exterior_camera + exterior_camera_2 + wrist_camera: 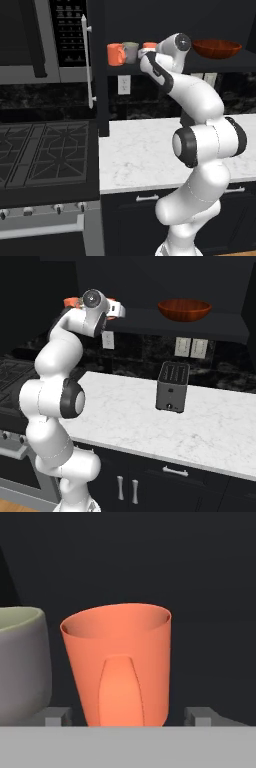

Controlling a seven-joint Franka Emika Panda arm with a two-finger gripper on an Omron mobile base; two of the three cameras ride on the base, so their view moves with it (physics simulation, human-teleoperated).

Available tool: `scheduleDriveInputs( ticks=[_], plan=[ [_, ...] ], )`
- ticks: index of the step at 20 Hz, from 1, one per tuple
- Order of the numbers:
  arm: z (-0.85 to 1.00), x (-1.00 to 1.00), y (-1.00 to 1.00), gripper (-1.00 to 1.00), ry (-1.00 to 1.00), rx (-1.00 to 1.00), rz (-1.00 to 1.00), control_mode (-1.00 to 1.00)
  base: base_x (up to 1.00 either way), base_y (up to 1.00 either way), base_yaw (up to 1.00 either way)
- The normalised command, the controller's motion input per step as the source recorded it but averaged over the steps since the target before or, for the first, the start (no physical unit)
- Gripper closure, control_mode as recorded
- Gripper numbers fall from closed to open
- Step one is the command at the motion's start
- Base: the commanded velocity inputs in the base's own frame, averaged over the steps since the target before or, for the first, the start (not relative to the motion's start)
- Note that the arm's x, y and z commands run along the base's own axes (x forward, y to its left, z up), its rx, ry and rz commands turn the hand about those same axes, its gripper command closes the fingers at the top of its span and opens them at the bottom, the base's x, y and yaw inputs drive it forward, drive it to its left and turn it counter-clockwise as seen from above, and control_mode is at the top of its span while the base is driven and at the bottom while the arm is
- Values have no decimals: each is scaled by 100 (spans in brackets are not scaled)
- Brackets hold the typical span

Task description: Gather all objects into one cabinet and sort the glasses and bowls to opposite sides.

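Hand view: the jaws stand spread wide either side of an orange cup (120, 667), gripping nothing. It looks light, rigid, glossy and maybe slippery; best taken across the body. Beside it sits one grey-beige cup (22, 662), with a second orange cup (115, 54) further left. Far right on the cabinet shelf (220, 62): one red-brown bowl (216, 48).

I count two orange cups (115, 54), one grey-beige cup (131, 51), one red-brown bowl (216, 48), and one toaster (172, 386).
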Motion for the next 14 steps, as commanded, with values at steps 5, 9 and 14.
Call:
scheduleDriveInputs(
  ticks=[5,9,14],
  plan=[
    [12,-35,-35,-100,-4,0,0,-100,0,0,0],
    [15,-84,-29,-100,-10,0,0,-100,0,0,0],
    [13,-99,-8,-100,-6,0,0,-100,0,0,0]
  ],
)
